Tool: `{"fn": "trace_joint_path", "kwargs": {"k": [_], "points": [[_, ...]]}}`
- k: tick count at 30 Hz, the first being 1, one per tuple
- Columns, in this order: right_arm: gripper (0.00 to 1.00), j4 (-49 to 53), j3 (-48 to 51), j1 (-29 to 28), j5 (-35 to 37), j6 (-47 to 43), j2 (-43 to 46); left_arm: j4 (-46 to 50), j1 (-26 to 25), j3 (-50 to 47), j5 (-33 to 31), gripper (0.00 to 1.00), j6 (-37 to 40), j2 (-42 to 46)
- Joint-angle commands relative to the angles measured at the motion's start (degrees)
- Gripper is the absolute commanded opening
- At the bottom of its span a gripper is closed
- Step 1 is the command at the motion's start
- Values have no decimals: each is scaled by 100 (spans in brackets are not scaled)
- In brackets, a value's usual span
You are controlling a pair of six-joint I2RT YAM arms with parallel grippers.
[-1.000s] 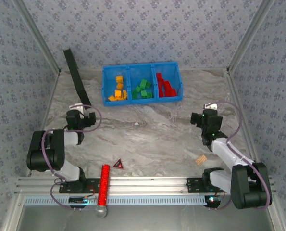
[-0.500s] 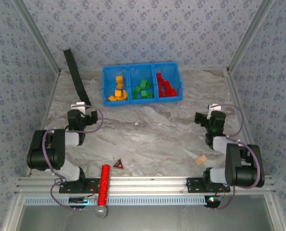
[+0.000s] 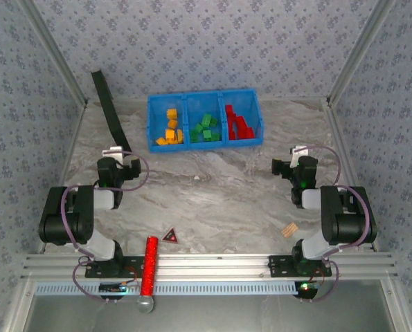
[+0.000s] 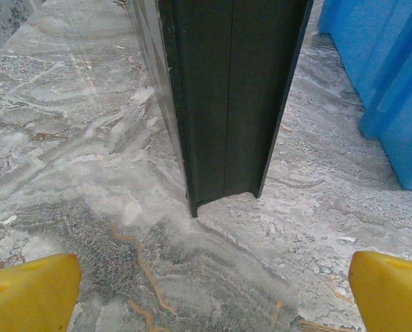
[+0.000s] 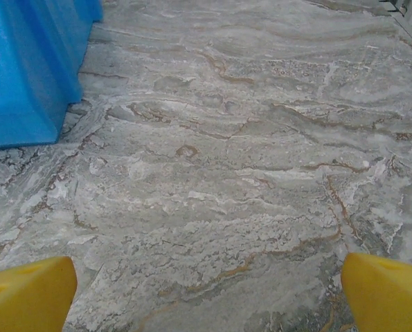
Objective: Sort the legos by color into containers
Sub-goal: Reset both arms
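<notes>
The containers (image 3: 204,146) are seen at the far side of the counter (image 3: 219,194), with yellow-orange legos (image 3: 169,128) in the left of the 3 compartments, green legos (image 3: 206,129) in the middle and red legos (image 3: 239,126) in the right. The left gripper (image 4: 209,290) is held wide open and empty, low over the counter, facing the foot of a dark strip (image 4: 226,104). The right gripper (image 5: 209,290) is likewise spread wide with nothing held, over marbled counter, the tray's blue corner seen at its left.

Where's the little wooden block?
In the top view, the wooden block lies at the near right, beside the right arm's base, far from the blue tray.
</notes>
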State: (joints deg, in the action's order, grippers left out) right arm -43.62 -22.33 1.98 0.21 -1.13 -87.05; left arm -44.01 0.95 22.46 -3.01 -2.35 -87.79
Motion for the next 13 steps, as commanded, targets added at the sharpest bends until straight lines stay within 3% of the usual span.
{"fn": "trace_joint_path", "kwargs": {"k": [1,13], "points": [[100,-201,-40,0,48,-72,-6,-222,-5,145,2,99,72,-19],[100,-180,-57,-9,50,-81,-22,-222,2,145,1,99,69,-19]]}}
